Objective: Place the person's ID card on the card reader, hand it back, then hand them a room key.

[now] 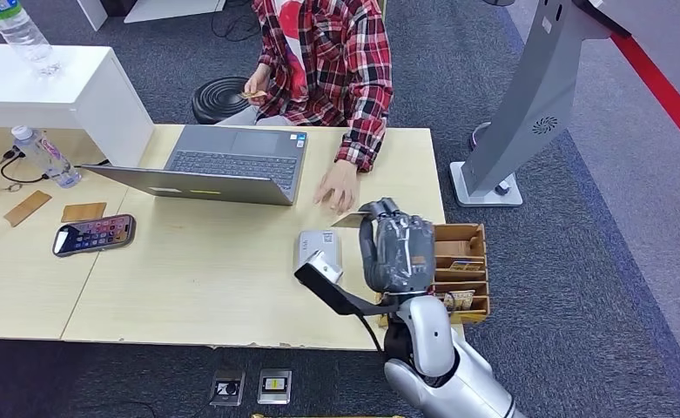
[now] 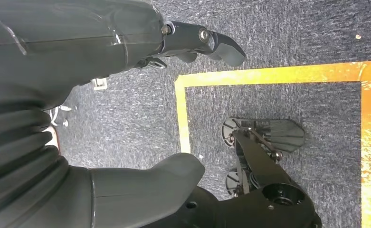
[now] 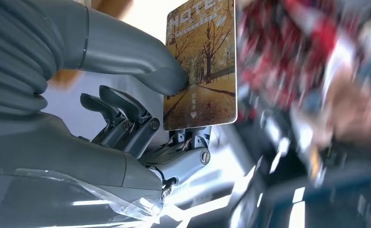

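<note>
One room key (image 3: 201, 66) pinched in right hand (image 3: 126, 123).

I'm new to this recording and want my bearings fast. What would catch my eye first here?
The robot's right hand is raised over the table's right end, pinching a hotel key card with an autumn-tree print. Just beyond it a person in a red plaid shirt rests a hand on the table, beside an open laptop. A wooden card box sits at the table's right edge.
</note>
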